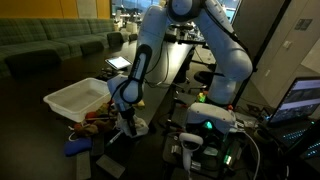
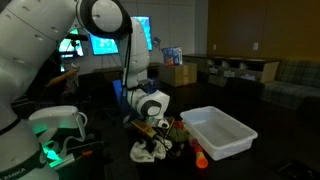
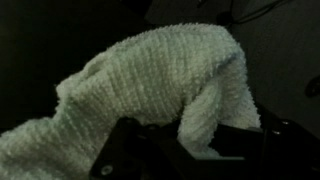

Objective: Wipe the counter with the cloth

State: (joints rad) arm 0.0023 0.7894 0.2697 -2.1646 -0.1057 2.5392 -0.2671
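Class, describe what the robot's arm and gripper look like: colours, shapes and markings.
The arm has glossy white, rounded segments with black bands at the joints. The gripper is dark and boxy. Some lettering is visible on the arm.

My hand (image 3: 195,155), dark at the bottom edge, pinches the cream terry cloth (image 3: 165,70), which heaps across the centre of the frame; dark desk (image 3: 40,35) shows in the upper left.

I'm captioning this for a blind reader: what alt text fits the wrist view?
A cream terry cloth, bunched and draped, fills most of the frame, pinched at the bottom by the robot's dark hand. Behind it lies the dark counter.
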